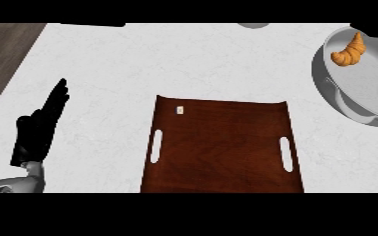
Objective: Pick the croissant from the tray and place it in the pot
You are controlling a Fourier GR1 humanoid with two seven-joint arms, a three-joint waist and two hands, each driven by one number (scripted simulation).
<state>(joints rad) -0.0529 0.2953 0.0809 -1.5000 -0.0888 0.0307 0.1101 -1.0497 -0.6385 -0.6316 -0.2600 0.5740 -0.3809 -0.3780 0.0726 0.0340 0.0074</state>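
In the head view the left robot hand rests released, fingers straight, and the croissant already lies in the pot far to its right, beyond the tray, so the soundest finish is probably not disturbing the pot.

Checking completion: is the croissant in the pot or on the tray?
In: the croissant lies inside the pot, away from the tray.

You could read no text, brand, number or sign anywhere. The one possible label you had was a small pale sticker on the dark wooden tray, which lay at the near edge of the tabletop; the sticker sat toward the tray's far left corner, and its marking was too small to make out.
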